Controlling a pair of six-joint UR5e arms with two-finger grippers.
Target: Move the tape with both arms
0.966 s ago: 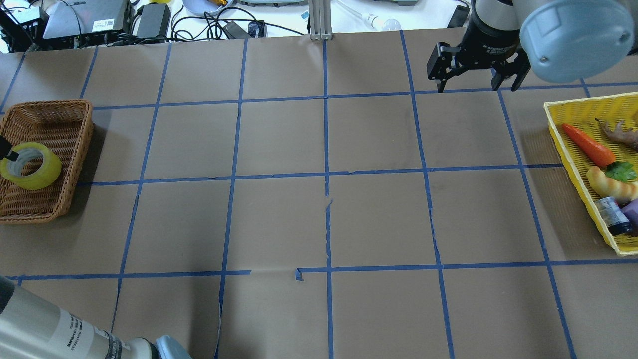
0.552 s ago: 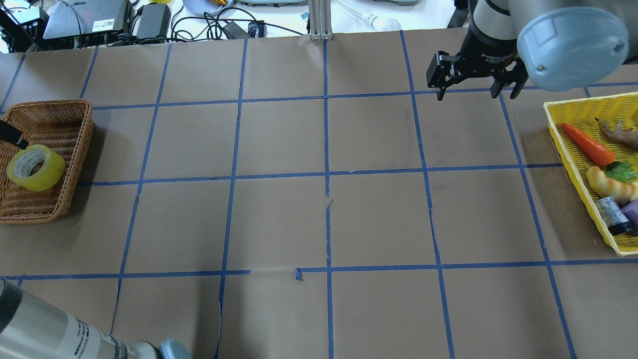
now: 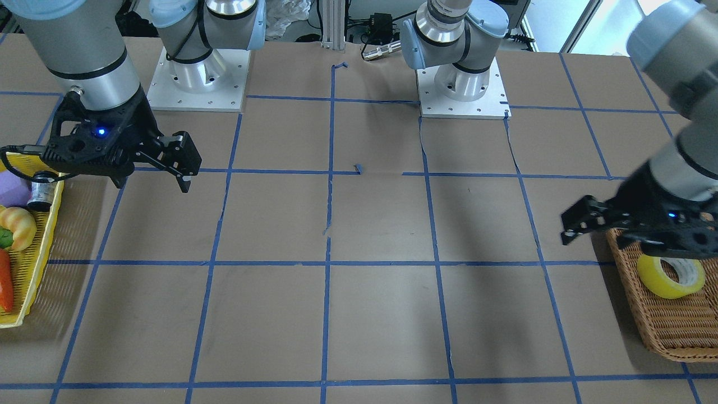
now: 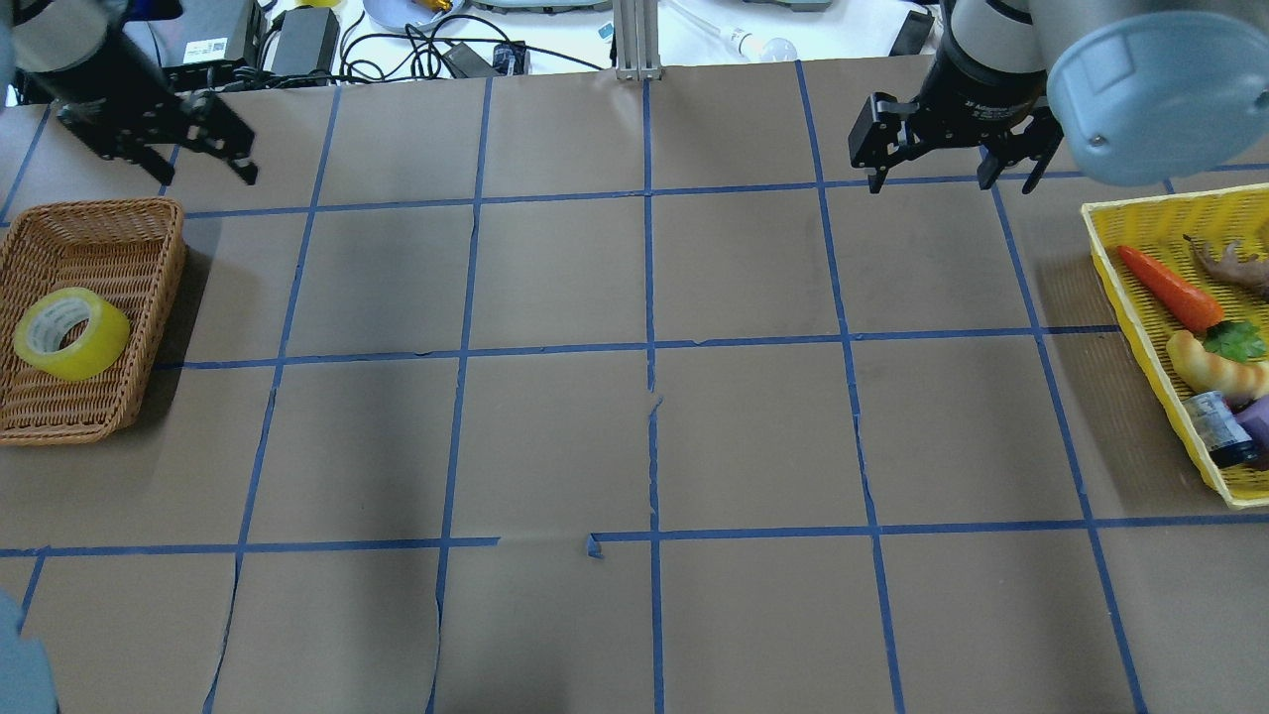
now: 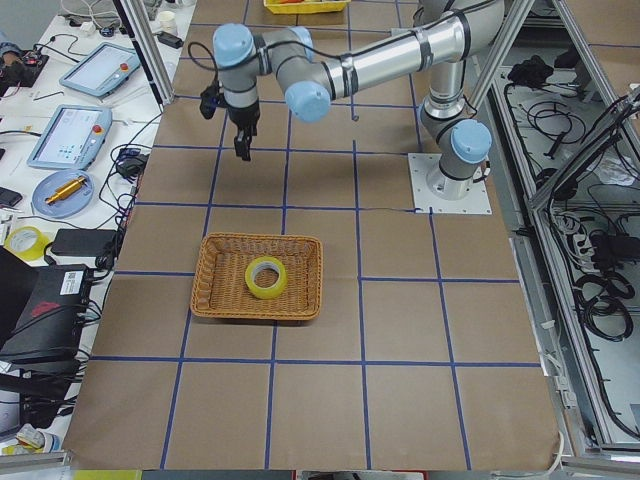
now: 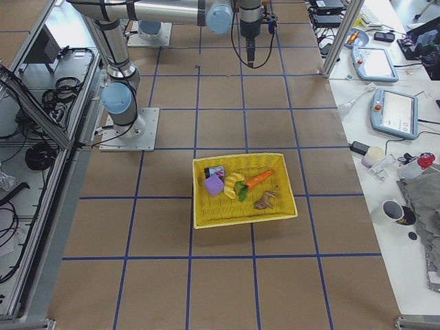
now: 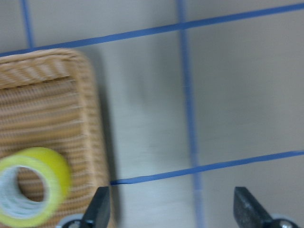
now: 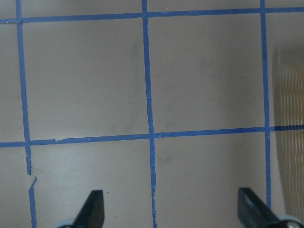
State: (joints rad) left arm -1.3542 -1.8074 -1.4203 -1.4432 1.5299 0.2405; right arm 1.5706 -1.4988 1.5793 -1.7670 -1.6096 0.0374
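Observation:
The yellow tape (image 4: 69, 334) lies on its side in the brown wicker basket (image 4: 149, 297) at the table's left end. It also shows in the front view (image 3: 670, 275), the left side view (image 5: 265, 277) and the left wrist view (image 7: 31, 187). My left gripper (image 4: 164, 149) is open and empty. It hangs above the table just to the right of the basket, clear of the tape, as the front view (image 3: 645, 244) and the left wrist view (image 7: 173, 211) show. My right gripper (image 4: 950, 178) is open and empty at the far right, over bare table in the right wrist view (image 8: 173, 209).
A yellow plastic basket (image 4: 1140, 297) at the right end holds a toy carrot (image 4: 1170, 288), a bread roll (image 4: 1214, 367), a small black-capped jar (image 4: 1219, 428) and other items. Cables and electronics (image 4: 297, 40) lie beyond the far edge. Blue tape lines grid the brown table.
My left gripper has left the tape, risen and moved to the right of the basket. The tape now rests free in the basket. The right gripper has barely moved.

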